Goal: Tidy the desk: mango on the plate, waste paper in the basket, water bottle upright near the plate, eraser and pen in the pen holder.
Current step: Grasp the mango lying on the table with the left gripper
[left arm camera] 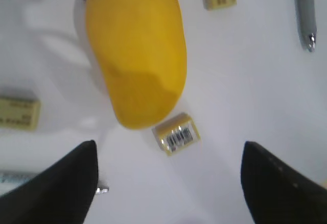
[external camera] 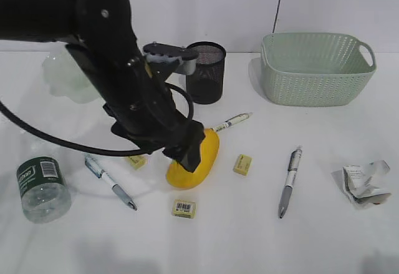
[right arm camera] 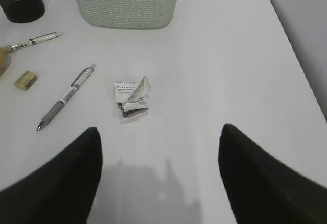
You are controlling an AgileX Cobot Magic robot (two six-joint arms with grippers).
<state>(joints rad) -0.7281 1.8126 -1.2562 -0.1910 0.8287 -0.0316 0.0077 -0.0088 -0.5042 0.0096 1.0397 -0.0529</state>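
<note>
Mango [left arm camera: 134,50] lies among erasers [left arm camera: 177,133], pens [external camera: 110,182] nearby.

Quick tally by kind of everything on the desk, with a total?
Pens: 3
Erasers: 3
Mango: 1
Water bottle: 1
Waste paper: 1
Basket: 1
Pen holder: 1
Plate: 1
Total: 12

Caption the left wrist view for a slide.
Open left gripper above a smooth yellow mango and a small barcoded eraser.
</note>
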